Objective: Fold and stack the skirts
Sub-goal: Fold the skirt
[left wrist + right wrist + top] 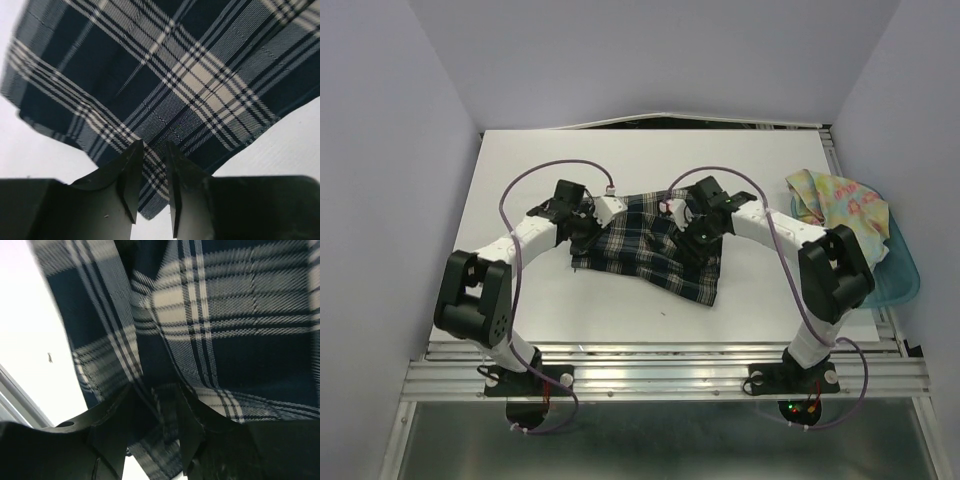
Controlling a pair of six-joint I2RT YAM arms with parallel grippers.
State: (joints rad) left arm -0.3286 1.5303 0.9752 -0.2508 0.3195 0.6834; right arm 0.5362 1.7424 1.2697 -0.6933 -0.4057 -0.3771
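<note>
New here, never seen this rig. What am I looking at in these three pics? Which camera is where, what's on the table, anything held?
Two robot arms are bolted at the table's near edge, each ending in a two-finger gripper. The wide picture looks down from above and behind them. The two close-ups come from cameras on the wrists. On the white table lies a dark plaid skirt. A flowered skirt sits in a teal bin at the right. The left gripper and right gripper each have plaid cloth between part-closed jaws; a firm grip can't be confirmed.
</note>
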